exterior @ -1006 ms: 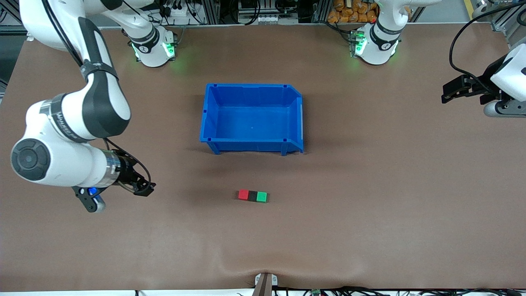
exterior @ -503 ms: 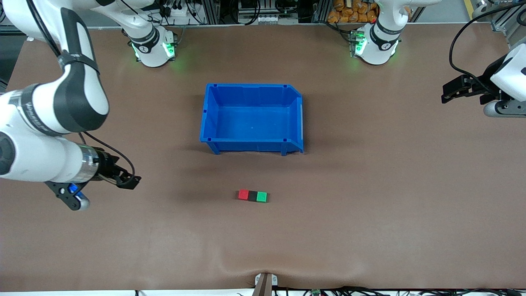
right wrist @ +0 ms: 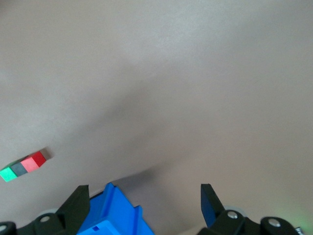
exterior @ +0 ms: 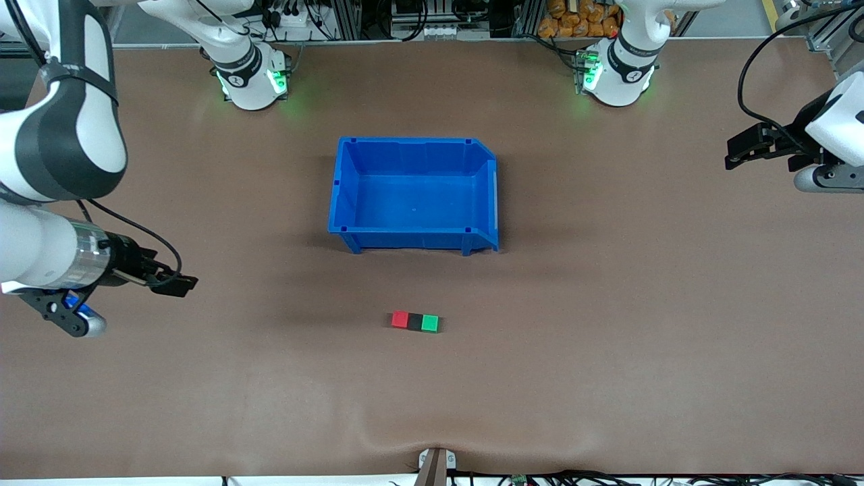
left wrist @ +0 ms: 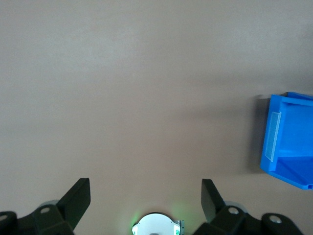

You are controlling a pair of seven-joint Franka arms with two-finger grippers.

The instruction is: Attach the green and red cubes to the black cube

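Note:
The red cube (exterior: pixel 399 319), black cube (exterior: pixel 414 321) and green cube (exterior: pixel 430 323) lie pressed together in one row on the table, black in the middle, nearer the front camera than the blue bin (exterior: pixel 412 141). The right wrist view shows the same row: green cube (right wrist: pixel 7 174), black cube (right wrist: pixel 18 169), red cube (right wrist: pixel 34 161). My right gripper (exterior: pixel 177 283) hovers open and empty over the right arm's end of the table, well apart from the cubes. My left gripper (exterior: pixel 739 152) waits open and empty over the left arm's end.
The blue bin stands empty at the table's middle, between the arm bases and the cubes. Its wall (left wrist: pixel 272 142) shows in the left wrist view and a corner (right wrist: pixel 117 215) sits between the right gripper's (right wrist: pixel 144 200) fingers. The left gripper (left wrist: pixel 145 196) frames a white arm base, with bare table beyond it.
The right arm has drawn back toward its own end of the table, away from the cube row, gripper still open. The cubes, bin and left arm have not moved.

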